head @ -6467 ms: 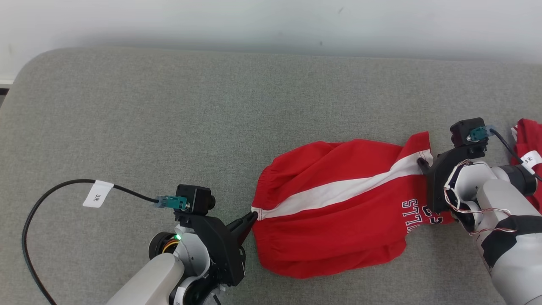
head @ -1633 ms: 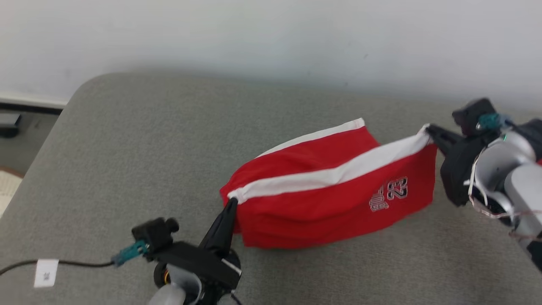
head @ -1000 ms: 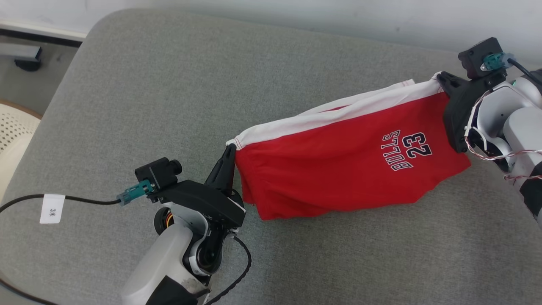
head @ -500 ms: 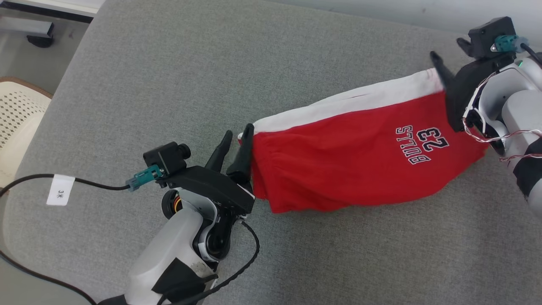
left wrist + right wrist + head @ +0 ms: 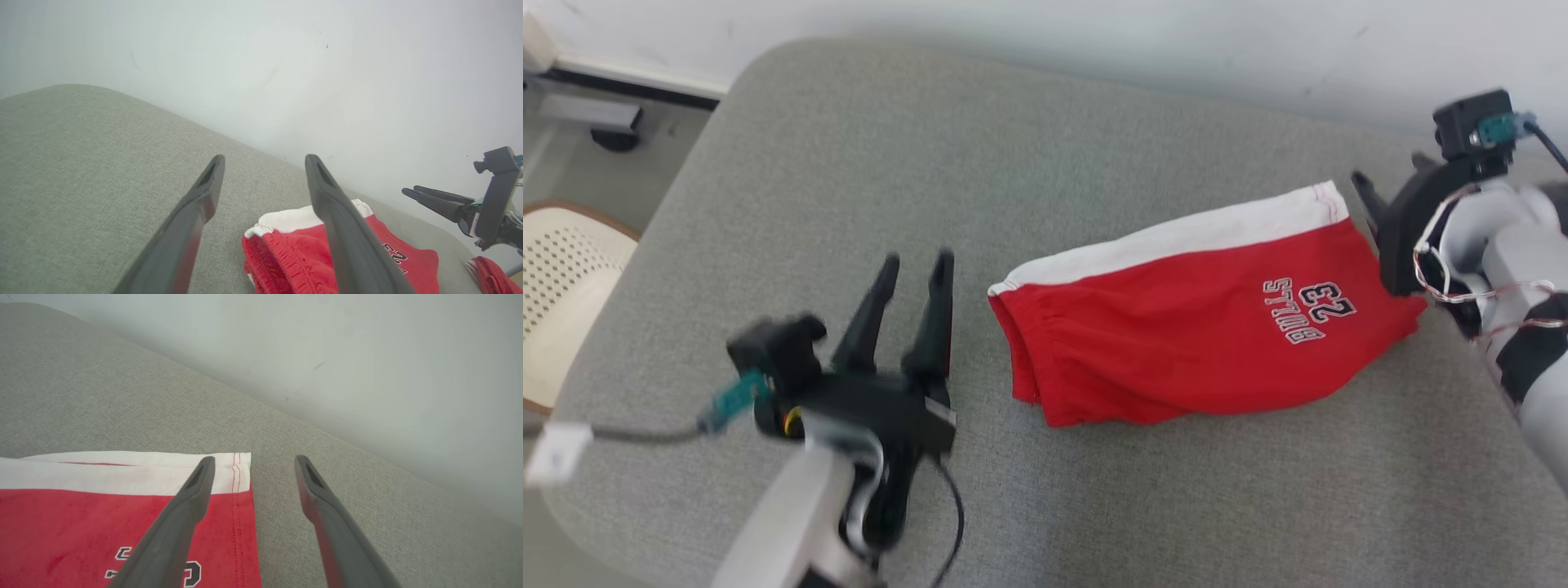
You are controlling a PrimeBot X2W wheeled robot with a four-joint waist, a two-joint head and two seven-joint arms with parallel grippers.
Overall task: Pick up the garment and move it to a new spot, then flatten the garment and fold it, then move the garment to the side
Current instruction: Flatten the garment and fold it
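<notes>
Garment [image 5: 1201,327] lies on the cushion [image 5: 1094,147], doubled over and fairly flat, between your grippers. Left gripper [image 5: 917,260] and right gripper [image 5: 254,458] both gape wide, holding nothing. Fold looks done; the move aside is not yet made.

The garment [image 5: 1176,343] is soft, matt red-and-white cloth; the cushion [image 5: 866,163] beneath is coarse grey weave; the left claw [image 5: 917,263], lower left, looks matt dark plastic.

Grey cushion [image 5: 1094,139] against white wall [image 5: 1045,33] (perforated cream basket [image 5: 564,278] left).
</notes>
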